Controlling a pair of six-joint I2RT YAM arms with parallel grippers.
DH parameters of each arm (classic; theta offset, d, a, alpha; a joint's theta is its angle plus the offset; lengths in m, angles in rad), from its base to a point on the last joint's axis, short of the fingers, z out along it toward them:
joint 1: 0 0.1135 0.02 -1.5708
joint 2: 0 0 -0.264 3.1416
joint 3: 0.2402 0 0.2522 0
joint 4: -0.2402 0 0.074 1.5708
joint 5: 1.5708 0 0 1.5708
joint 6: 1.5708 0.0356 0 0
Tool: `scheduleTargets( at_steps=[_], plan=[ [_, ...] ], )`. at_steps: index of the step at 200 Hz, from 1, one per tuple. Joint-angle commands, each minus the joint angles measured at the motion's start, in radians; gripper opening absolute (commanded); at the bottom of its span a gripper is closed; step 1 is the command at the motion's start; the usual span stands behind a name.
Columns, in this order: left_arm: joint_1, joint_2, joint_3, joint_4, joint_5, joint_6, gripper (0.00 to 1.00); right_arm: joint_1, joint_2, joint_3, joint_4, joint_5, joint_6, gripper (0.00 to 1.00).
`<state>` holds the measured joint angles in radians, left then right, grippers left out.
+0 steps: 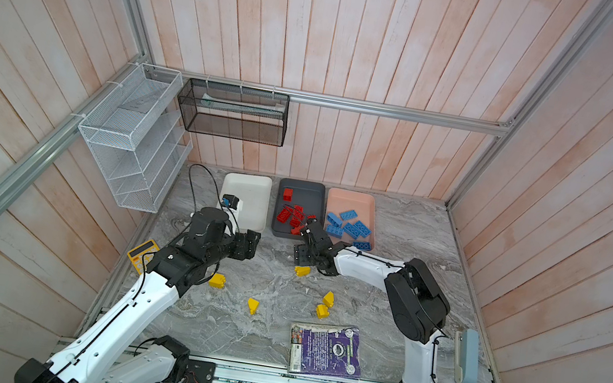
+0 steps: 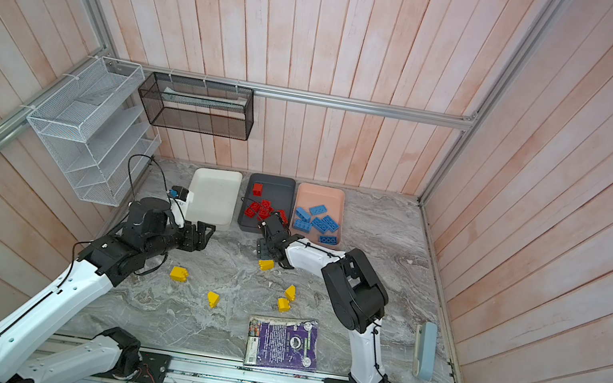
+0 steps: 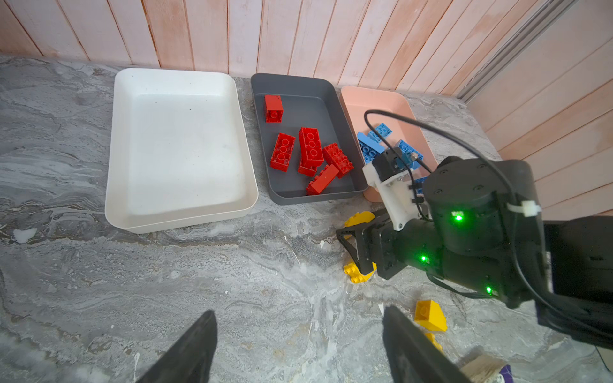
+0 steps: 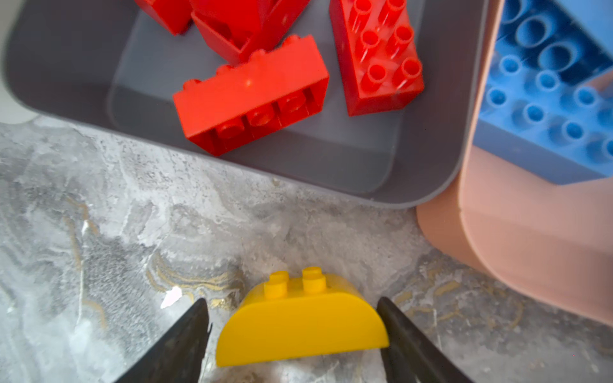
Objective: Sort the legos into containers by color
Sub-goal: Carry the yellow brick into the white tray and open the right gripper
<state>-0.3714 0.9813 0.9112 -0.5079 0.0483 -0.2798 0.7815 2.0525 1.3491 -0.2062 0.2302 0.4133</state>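
Right arm stretches low, right claw (image 4: 292, 300) astride a rounded yellow brick (image 4: 300, 328) on the table (image 1: 231, 327) just before the grey tray (image 3: 298, 109), one finger touching, a sliver open at the other. Left claw (image 3: 298, 345) hovers wide, empty, before the white tray (image 3: 179, 79). Six yellow bricks (image 1: 253, 306) on the table; about six red bricks (image 3: 310, 146) in grey, six blue bricks (image 1: 351, 230) in the pink tray (image 1: 351, 202)

Blue legos (image 4: 544, 99) blurred, cut off (left arm (image 1: 179, 264) hides most of calculator (image 1: 138, 253)).

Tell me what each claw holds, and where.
Nothing held yet: right claw straddles the rounded yellow brick end to end, a gap beside one finger; left claw is open, empty.
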Motion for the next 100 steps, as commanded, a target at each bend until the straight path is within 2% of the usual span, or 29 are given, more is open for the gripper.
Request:
scheduleTargets(
  at_steps=[1,75,100],
  plan=[
    [0.006,0.004,-0.015,0.015,0.003,0.019,0.8,0.006,0.027,0.031,-0.033,0.001,-0.017,0.77],
    [0.006,0.006,-0.018,0.013,-0.005,0.02,0.8,0.014,-0.004,0.013,-0.023,0.005,-0.021,0.68],
    [0.006,-0.017,-0.019,0.013,-0.048,0.012,0.8,0.016,-0.03,0.008,-0.019,-0.008,-0.022,0.66]
  ],
)
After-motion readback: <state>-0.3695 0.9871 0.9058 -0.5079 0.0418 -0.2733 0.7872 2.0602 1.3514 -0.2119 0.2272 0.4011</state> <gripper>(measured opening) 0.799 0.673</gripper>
